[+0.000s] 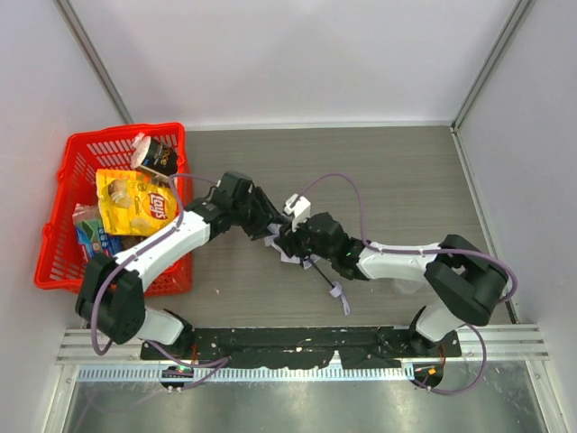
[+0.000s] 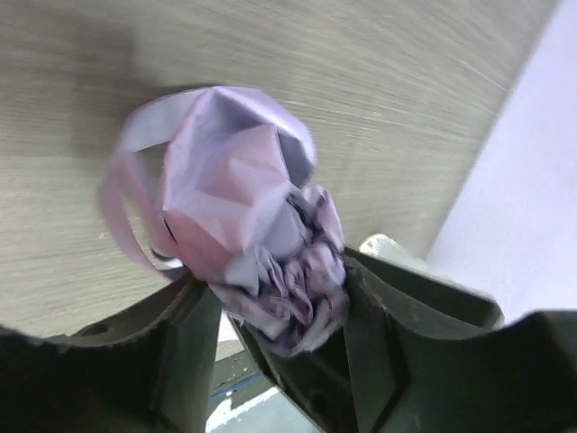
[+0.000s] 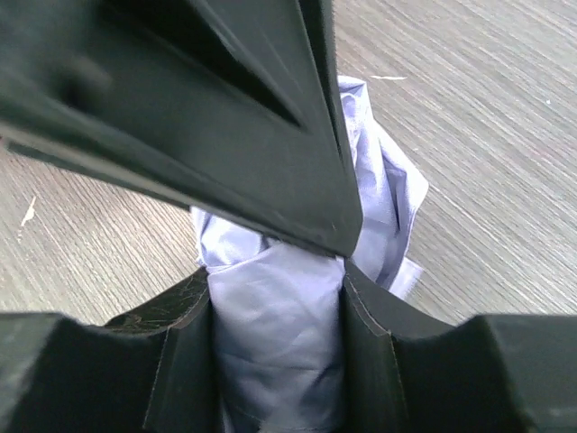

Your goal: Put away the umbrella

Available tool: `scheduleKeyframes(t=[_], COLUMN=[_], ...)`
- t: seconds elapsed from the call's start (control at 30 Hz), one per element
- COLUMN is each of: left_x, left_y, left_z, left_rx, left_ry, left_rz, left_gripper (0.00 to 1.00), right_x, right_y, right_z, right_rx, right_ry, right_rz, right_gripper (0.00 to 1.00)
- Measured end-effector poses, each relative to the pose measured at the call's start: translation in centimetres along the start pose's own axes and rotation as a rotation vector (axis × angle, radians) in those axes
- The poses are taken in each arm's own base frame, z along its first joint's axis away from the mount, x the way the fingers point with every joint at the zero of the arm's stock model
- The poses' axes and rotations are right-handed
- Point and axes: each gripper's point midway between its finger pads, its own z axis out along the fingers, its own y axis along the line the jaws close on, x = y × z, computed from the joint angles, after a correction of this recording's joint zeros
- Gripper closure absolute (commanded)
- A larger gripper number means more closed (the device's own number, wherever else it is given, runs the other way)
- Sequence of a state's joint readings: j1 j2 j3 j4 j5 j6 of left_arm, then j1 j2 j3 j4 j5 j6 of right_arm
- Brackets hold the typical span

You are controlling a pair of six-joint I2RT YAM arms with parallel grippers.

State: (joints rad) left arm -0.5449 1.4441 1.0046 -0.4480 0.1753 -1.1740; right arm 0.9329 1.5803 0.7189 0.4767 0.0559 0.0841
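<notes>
Left wrist view, closest to the lens: we saw the left gripper with its two dark fingers pinching a crumpled wad of pale lavender cloth, the bunched canopy of the umbrella. A loose lavender band looped out from the cloth over the grey wood-grain table beyond.

From the right wrist, we saw the right gripper with its fingers pressed against either side of the same pale cloth. Just past them a large dark part, very close to the lens, filled the upper half of that picture and touched the cloth.

From above, we saw both arm bases at the near edge. The arms bent inward and met near the middle of the table, with the umbrella gripped between them. We could not tell whether it rested on the surface. A thin black shaft slanted from the grippers back toward the near right and ended in a lavender strap.

Farther away, at the far left of the table, a red basket held a yellow chip bag and other packets.
</notes>
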Motion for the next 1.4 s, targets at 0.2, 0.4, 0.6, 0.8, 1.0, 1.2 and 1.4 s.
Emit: scheduleKeyframes(t=[0.2, 0.4, 0.6, 0.8, 1.0, 1.2, 1.4], left_x=[-1.5, -3.3, -2.0, -0.2, 2.8, 2.9, 3.1], left_y=[-4.7, -8.4, -10.8, -12.1, -14.5, -14.4, -14.5], left_z=[-3.4, -7.4, -9.6, -9.7, -10.0, -10.9, -12.8], left_rx=[0.239, 0.453, 0.661, 0.781, 0.917, 0.942, 0.958], left_ry=[-0.051, -0.174, -0.175, -0.106, -0.029, -0.089, -0.157], left_rz=[0.123, 0.273, 0.395, 0.463, 0.521, 0.563, 0.625], left_gripper=[0.22, 0.01, 0.0, 0.0, 0.0, 0.0, 0.0], right_x=[-0.9, 0.2, -2.2, -5.9, -7.5, -8.6, -11.2], right_y=[-1.7, -2.1, -3.1, -2.4, -1.1, -0.6, 0.3], right_z=[-2.2, -5.0, -7.9, -10.0, -10.8, -11.5, -12.9], right_rx=[-0.033, -0.097, -0.149, -0.222, -0.298, -0.34, -0.385], right_ry=[-0.011, 0.039, -0.012, -0.104, -0.123, -0.131, -0.181], right_rz=[0.049, 0.098, 0.17, 0.192, 0.24, 0.302, 0.34], right_gripper=[0.99, 0.99, 0.99, 0.99, 0.99, 0.99, 0.99])
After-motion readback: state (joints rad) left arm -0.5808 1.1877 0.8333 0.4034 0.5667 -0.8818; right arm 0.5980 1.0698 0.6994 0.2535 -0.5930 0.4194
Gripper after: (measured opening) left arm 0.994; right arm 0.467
